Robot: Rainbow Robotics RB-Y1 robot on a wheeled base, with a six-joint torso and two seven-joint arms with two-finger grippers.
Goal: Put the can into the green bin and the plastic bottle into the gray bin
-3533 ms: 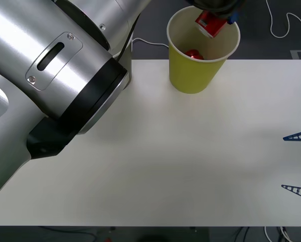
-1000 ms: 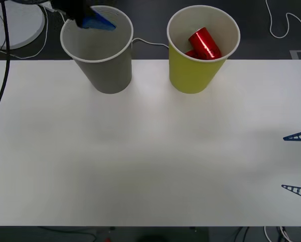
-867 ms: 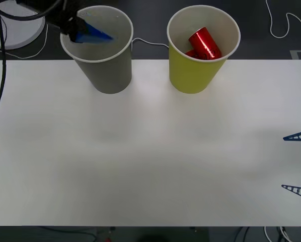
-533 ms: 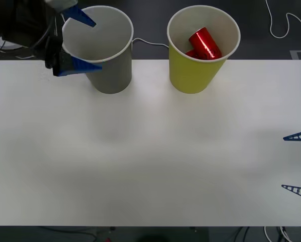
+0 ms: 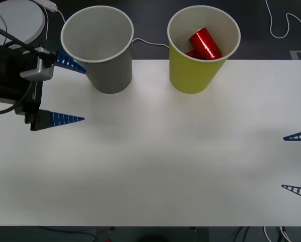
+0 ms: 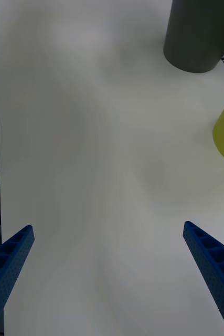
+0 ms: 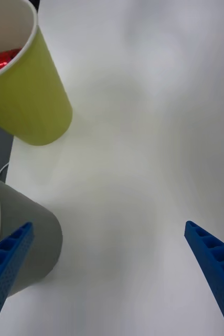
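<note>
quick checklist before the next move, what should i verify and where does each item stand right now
1. Can in the green bin: ok. A red can lies tilted inside the green bin.
2. Plastic bottle in the gray bin: cannot tell. The inside of the gray bin shows only pale wall from the front view.
3. Both bins upright on the table: ok.
4. Left gripper free: ok, open, holding nothing, beside the gray bin.
5. Right gripper free: ok, open at the table's right edge.
</note>
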